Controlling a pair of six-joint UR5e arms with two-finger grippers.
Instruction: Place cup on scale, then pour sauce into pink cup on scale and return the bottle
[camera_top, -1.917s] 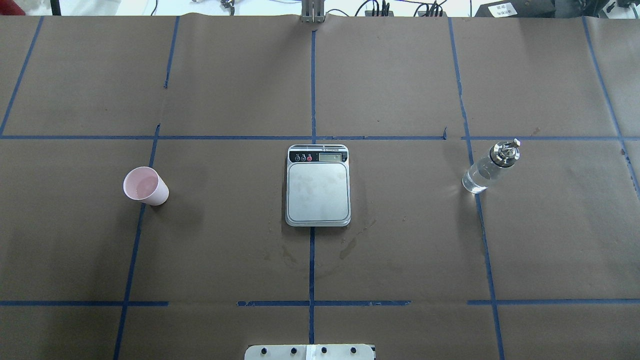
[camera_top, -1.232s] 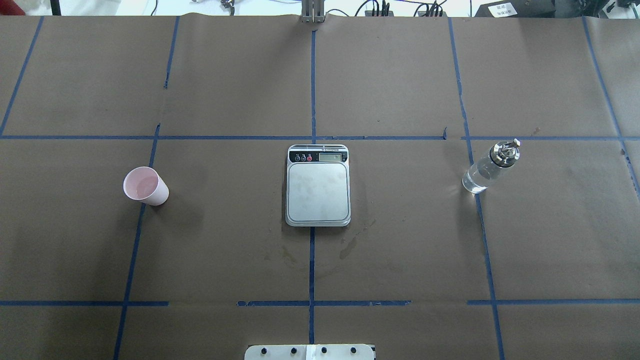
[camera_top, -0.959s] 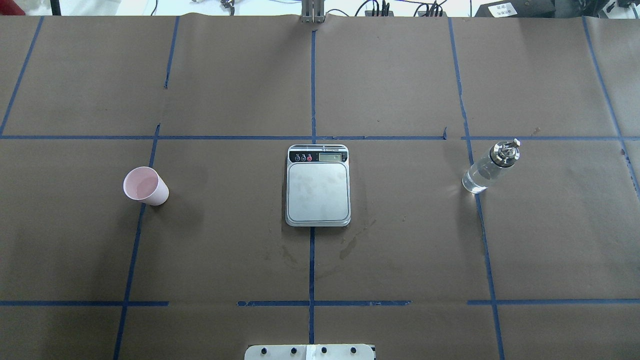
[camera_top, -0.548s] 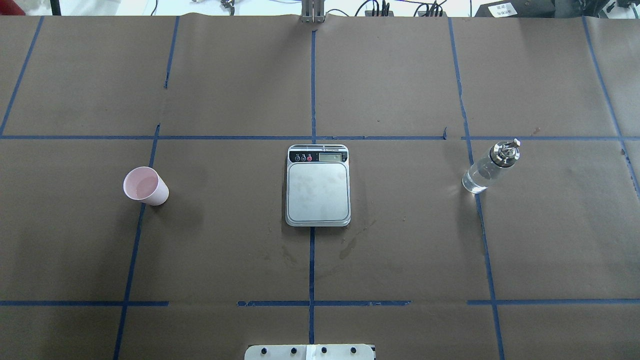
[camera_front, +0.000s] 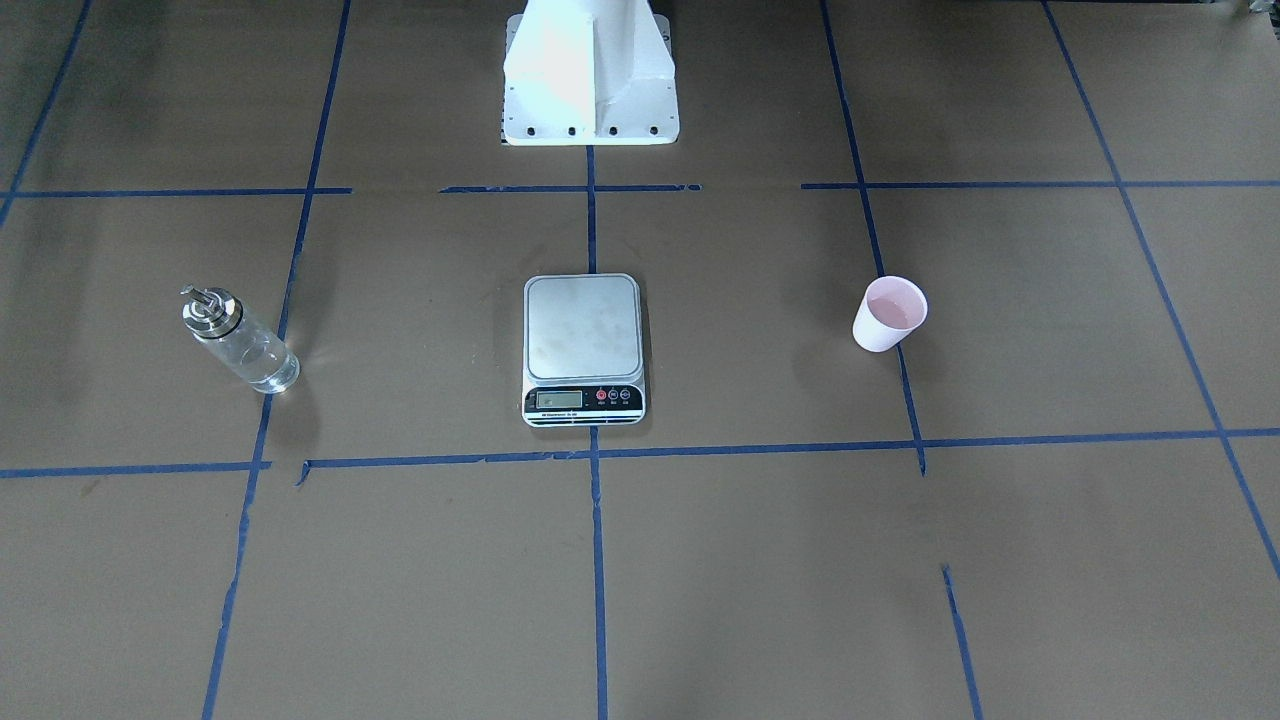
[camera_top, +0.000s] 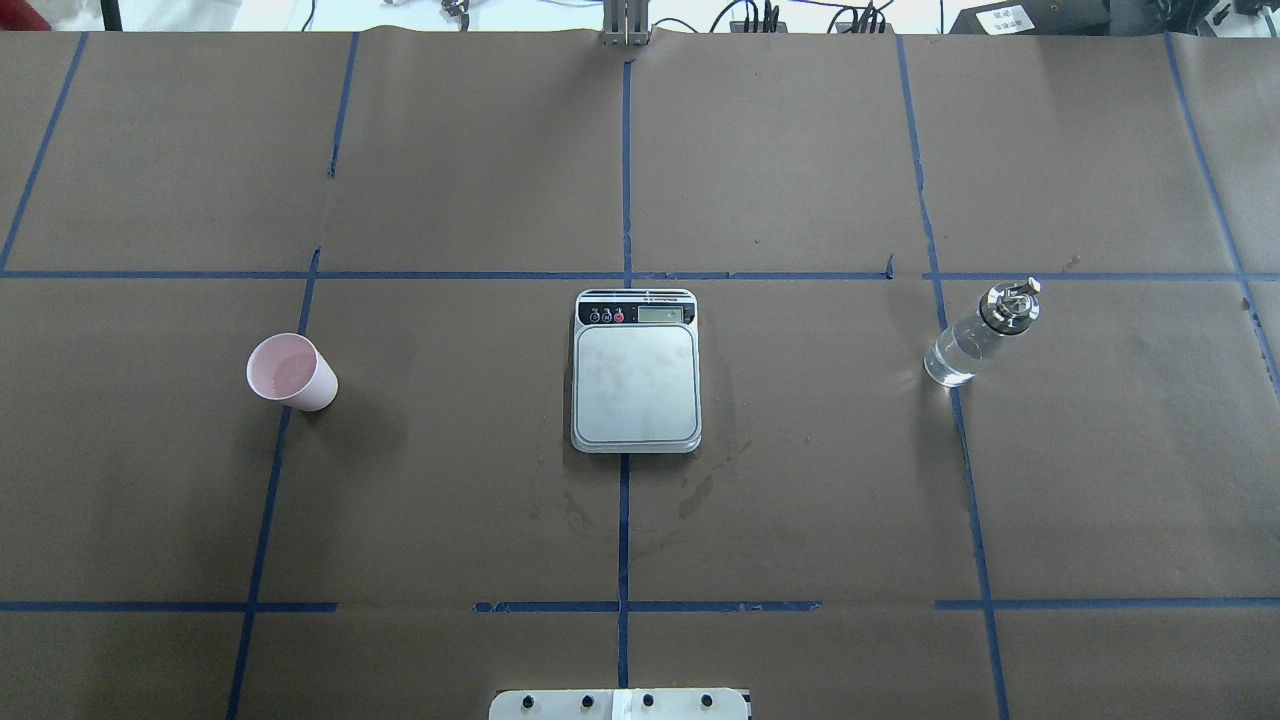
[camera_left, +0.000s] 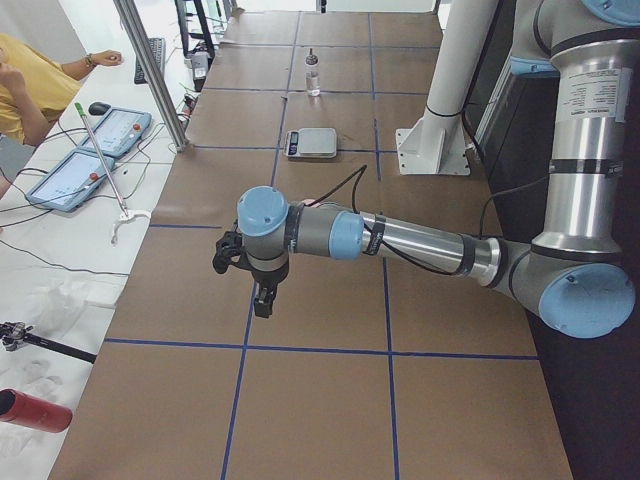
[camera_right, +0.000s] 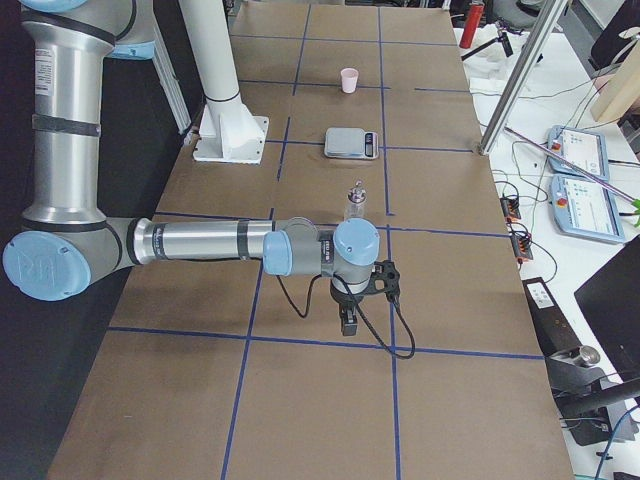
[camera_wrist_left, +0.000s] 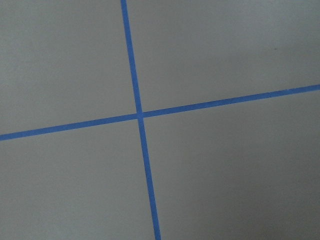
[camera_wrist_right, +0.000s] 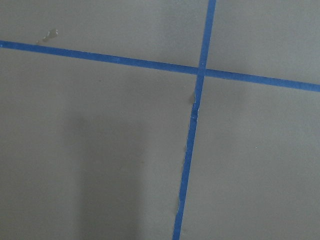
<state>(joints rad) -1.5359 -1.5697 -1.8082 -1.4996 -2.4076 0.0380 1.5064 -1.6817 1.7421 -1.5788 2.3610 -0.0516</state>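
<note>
Scale (camera_top: 636, 385) sits mid-frame in the overhead view. Cup (camera_top: 290, 371) stands upright well to its left, bottle (camera_top: 975, 335) well to its right. Left gripper (camera_left: 262, 298) and right gripper (camera_right: 348, 320) hang over brown paper (camera_left: 330, 400), mid-frame in the side views; I cannot tell how far either is open.

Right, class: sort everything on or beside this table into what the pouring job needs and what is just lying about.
Needed for the job:
cup
scale
bottle
sauce inside it

Just lying about:
control tablets
computer mouse
red cylinder
</note>
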